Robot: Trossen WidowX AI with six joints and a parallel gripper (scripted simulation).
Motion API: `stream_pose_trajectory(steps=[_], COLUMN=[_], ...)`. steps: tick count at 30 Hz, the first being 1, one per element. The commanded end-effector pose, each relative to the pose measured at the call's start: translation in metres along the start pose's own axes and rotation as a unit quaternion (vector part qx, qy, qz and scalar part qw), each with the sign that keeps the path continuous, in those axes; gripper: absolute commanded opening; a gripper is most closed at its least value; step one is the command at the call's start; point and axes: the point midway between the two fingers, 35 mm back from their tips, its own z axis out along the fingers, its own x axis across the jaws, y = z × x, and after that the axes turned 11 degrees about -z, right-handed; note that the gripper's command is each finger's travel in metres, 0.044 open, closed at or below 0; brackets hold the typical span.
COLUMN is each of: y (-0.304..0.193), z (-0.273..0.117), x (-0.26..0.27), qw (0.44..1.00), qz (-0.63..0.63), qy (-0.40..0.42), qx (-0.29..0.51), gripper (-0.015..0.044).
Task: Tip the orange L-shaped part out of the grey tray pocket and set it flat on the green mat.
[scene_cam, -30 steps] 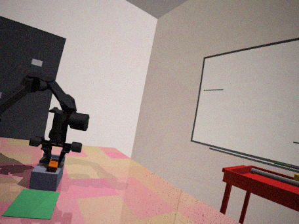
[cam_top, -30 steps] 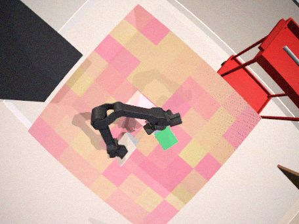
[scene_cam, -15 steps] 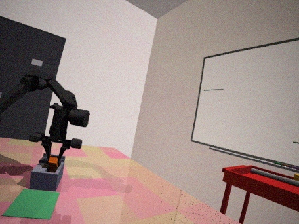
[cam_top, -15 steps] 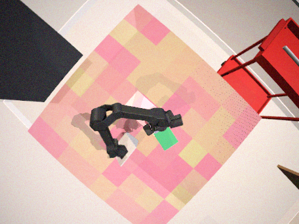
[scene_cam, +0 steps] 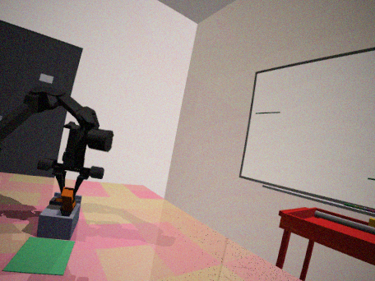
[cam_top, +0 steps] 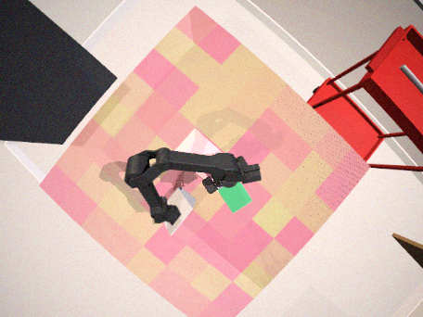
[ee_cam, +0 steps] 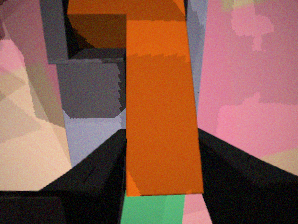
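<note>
Over the checkered table point(scene_cam: 173, 230), fingers clamp the orange part point(ee_cam: 160, 125) above the grey tray point(scene_cam: 55, 223).

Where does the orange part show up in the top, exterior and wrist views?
Top: not visible; the arm covers it.
Exterior: lower left, orange part tipped up over the grey tray, pinched in the gripper.
Wrist: centre, long orange bar between the dark fingers.
Shared landmark: the green mat.

Exterior view, lower left: tray point(scene_cam: 57, 223) behind mat point(scene_cam: 39, 255); part point(scene_cam: 67, 198) tilted above tray pocket, between gripper point(scene_cam: 69, 193) fingers.
</note>
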Motion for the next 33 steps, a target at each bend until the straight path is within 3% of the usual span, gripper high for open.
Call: stream_pose_trajectory(steps=[1,33], y=[0.002,0.002], z=[-0.006,-0.048], x=[-0.002,-0.001], qw=[1.0,1.0], qz=[-0.003,-0.002], qy=[-0.001,-0.001], qx=[-0.002,-0.002], gripper=[0.0,0.0])
